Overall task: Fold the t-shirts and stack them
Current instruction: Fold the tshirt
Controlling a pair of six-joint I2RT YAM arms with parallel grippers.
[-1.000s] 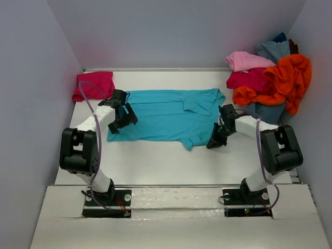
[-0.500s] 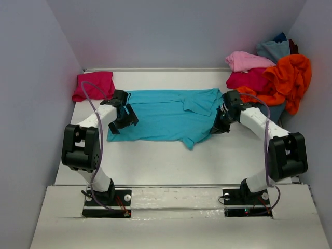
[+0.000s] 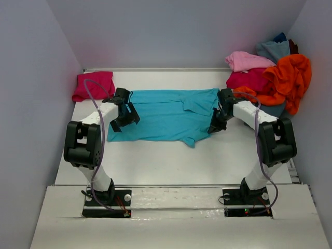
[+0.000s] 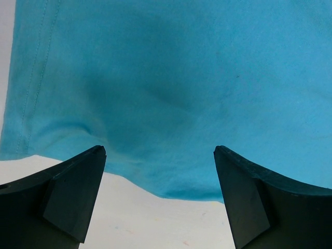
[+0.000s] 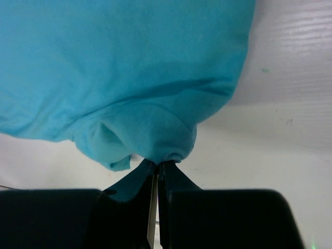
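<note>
- The magenta-pink t-shirt lies folded in the far left corner, just beyond the left arm; a wide swing could knock it
- The left gripper hangs spread wide over the turquoise t-shirt, which lies flat mid-table, and holds nothing; a one-sided pull would likely skew the cloth
- The right gripper pinches a small bunch of the shirt's right edge; so thin a bite may slip
- The heap of t-shirts crowds the right arm; the bare table nearside leaves room

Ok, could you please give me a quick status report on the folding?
Left end effector open over turquoise t-shirt, left side. Right end effector shut on its right edge. Shirt pile close beside right arm.
</note>
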